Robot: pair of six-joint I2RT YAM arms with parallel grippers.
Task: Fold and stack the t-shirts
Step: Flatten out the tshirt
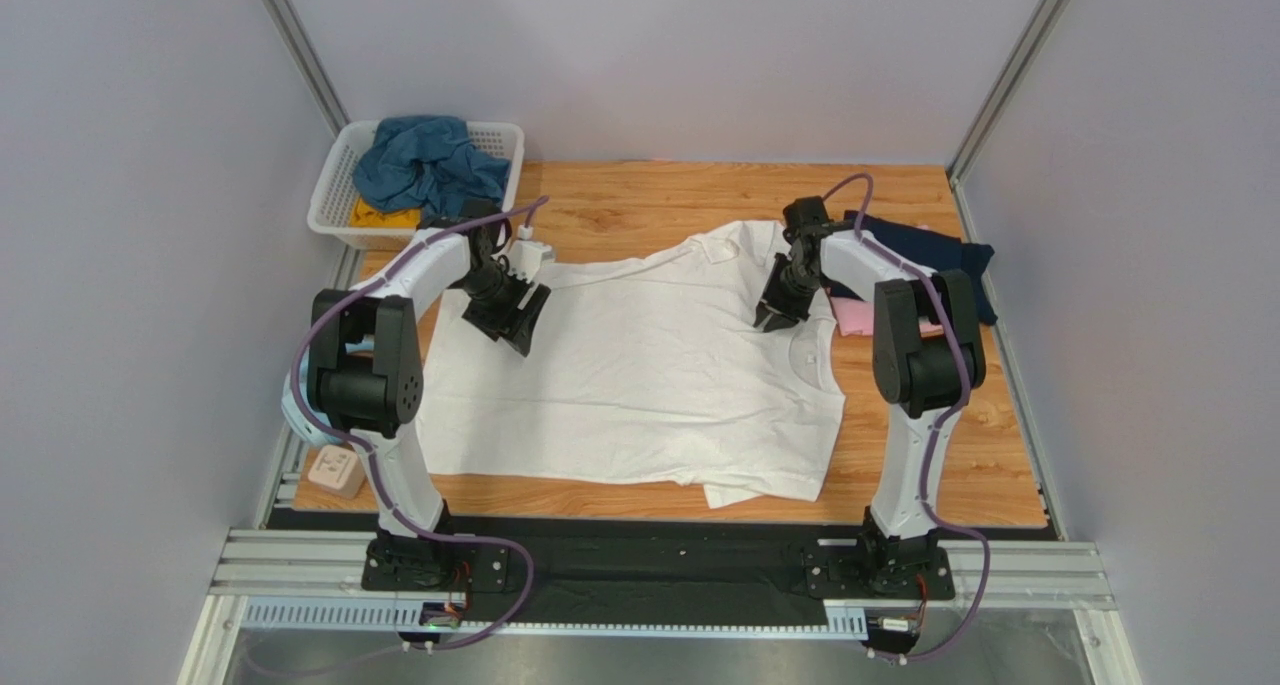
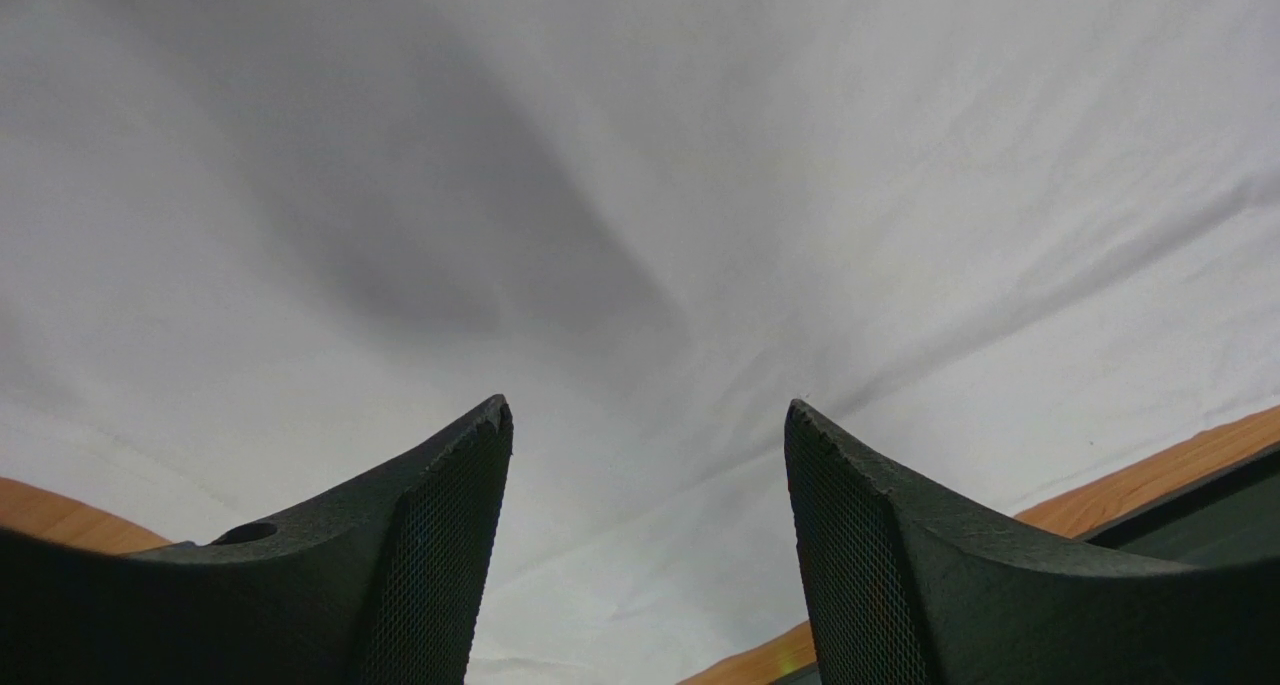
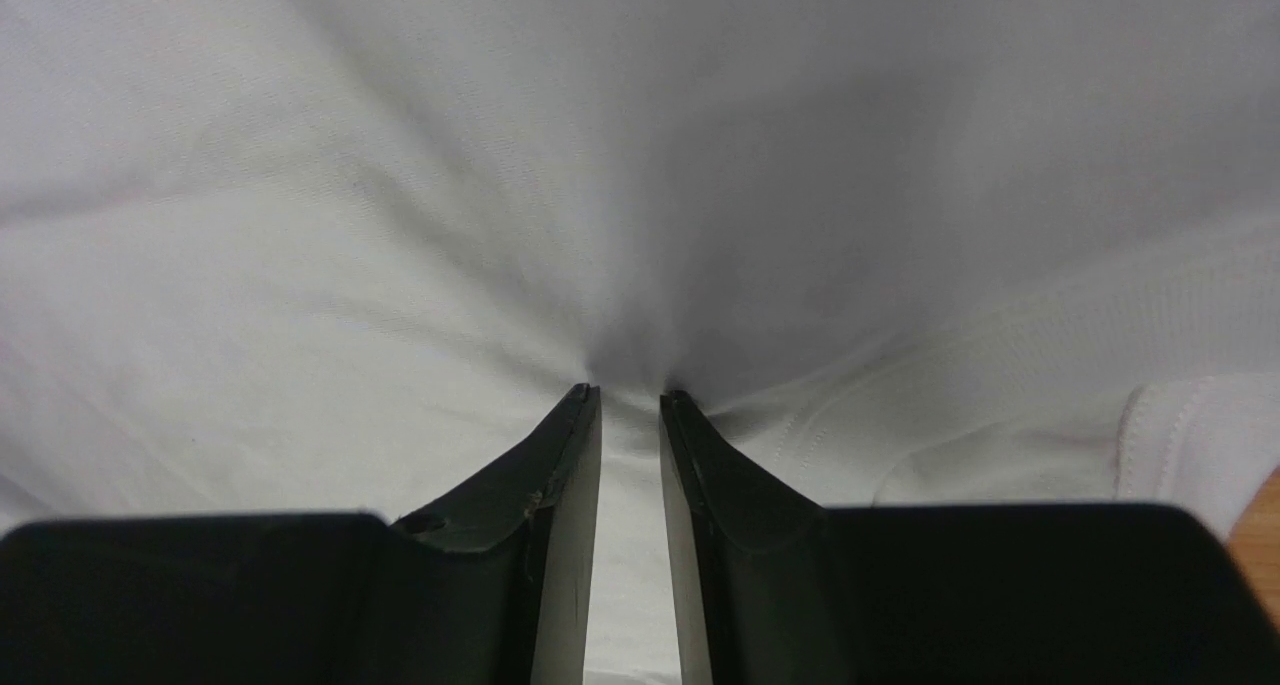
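A large white t-shirt (image 1: 646, 370) lies spread flat on the wooden table, its collar towards the right. My left gripper (image 1: 508, 322) hovers over its far-left part, open and empty, with white cloth (image 2: 631, 190) below the fingertips (image 2: 646, 415). My right gripper (image 1: 771, 318) is at the shoulder near the collar, closing on the white cloth (image 3: 376, 190), which puckers at the fingertips (image 3: 628, 397). A navy t-shirt (image 1: 939, 250) and a pink t-shirt (image 1: 857, 318) lie at the right edge. A teal-blue t-shirt (image 1: 428, 160) and a yellow one (image 1: 376, 216) sit in the basket.
The white slatted basket (image 1: 338, 190) stands at the back left corner. Light-blue headphones (image 1: 301, 415) and a small beige socket box (image 1: 337, 471) lie at the table's left edge beside my left arm. Grey walls enclose the table on three sides.
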